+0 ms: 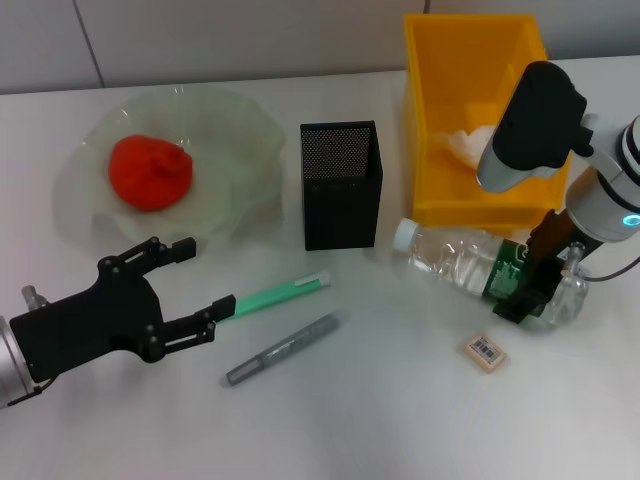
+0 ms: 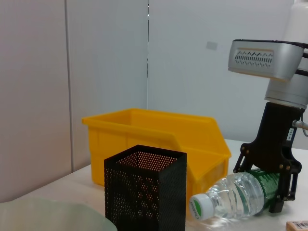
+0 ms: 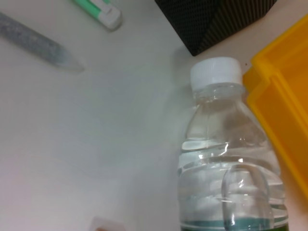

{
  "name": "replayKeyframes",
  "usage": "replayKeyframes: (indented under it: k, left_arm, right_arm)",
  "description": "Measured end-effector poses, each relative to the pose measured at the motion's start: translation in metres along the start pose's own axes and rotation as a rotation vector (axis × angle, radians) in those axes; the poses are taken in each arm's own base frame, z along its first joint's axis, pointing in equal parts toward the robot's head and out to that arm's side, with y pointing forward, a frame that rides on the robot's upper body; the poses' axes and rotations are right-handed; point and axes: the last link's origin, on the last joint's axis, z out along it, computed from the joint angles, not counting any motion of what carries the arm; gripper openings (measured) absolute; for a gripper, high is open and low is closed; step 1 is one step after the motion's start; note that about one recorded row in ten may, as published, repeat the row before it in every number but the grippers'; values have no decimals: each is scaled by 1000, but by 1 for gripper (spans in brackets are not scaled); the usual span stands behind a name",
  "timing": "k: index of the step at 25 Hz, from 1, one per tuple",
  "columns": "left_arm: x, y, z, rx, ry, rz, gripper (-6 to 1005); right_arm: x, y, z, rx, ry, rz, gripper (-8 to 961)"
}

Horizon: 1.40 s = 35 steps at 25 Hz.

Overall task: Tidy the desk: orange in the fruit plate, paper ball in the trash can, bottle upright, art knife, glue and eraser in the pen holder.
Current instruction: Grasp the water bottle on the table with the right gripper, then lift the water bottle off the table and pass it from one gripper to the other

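White desk (image 1: 380, 420) holds everything around the pen holder (image 1: 341, 184). Right of it, the trash can (image 1: 440, 120) contains the paper ball (image 1: 467, 143); left, the fruit plate (image 1: 240, 150) holds the orange (image 1: 150, 171). In front-right the bottle (image 1: 455, 255) lies flat, grasped by the right gripper (image 1: 535, 290). The left gripper (image 1: 195, 290) spreads empty front-left. The eraser (image 1: 485, 352) sits in front of the bottle.
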Motion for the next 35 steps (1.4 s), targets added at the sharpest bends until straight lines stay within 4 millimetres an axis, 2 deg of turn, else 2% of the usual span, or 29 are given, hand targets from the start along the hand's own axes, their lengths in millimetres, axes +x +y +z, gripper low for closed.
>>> replayKeyframes:
  k: [12, 21, 29, 35]
  left_arm:
    - [0, 1, 0, -5, 3, 1, 835]
    - [1, 0, 0, -6, 5, 2, 834]
    - [4, 0, -1, -8, 20, 5, 834]
    - [12, -1, -6, 40, 123, -41, 834]
  right_arm:
    - [3, 3, -6, 3, -45, -10, 783]
    - [11, 17, -31, -6, -197, -14, 769]
    - [20, 28, -43, -26, -266, -11, 762]
    - [39, 40, -63, -101, -473, -6, 762]
